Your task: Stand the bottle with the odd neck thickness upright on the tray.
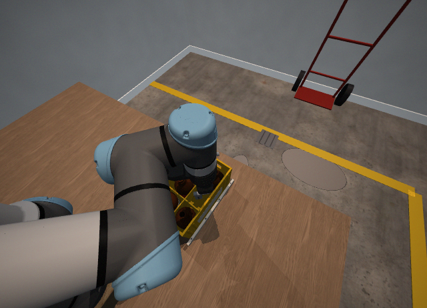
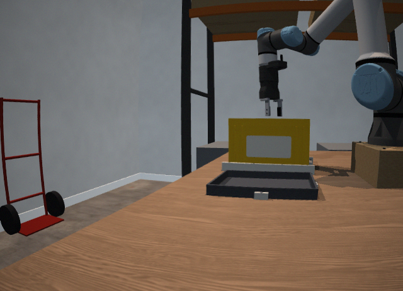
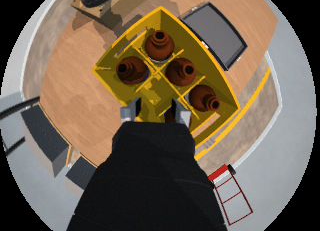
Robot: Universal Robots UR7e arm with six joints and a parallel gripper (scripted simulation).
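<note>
The yellow crate (image 1: pixel 226 177) (image 2: pixel 235 145) (image 3: pixel 172 27) holds brown bottles. In the wrist view four show clearly: one at the top (image 3: pixel 160 47), one at the left (image 3: pixel 134 71), one in the middle (image 3: pixel 178 73) and one at the right (image 3: pixel 201 97). A fifth bottle (image 3: pixel 172 121) is mostly hidden behind the right finger. I cannot tell which neck differs. My gripper (image 2: pixel 273 112) (image 3: pixel 156 104) is open and empty, pointing down just above the crate's rim height. The dark tray (image 2: pixel 234 192) (image 3: pixel 212 33) is empty, beside the crate.
A pale rail (image 1: pixel 210 212) (image 2: pixel 270 167) runs along the crate's foot, between crate and tray in the exterior view. The robot's base block (image 2: pixel 364 164) stands at the right there. A red hand truck (image 1: pixel 314 97) (image 2: pixel 40 224) stands on the floor, off the table.
</note>
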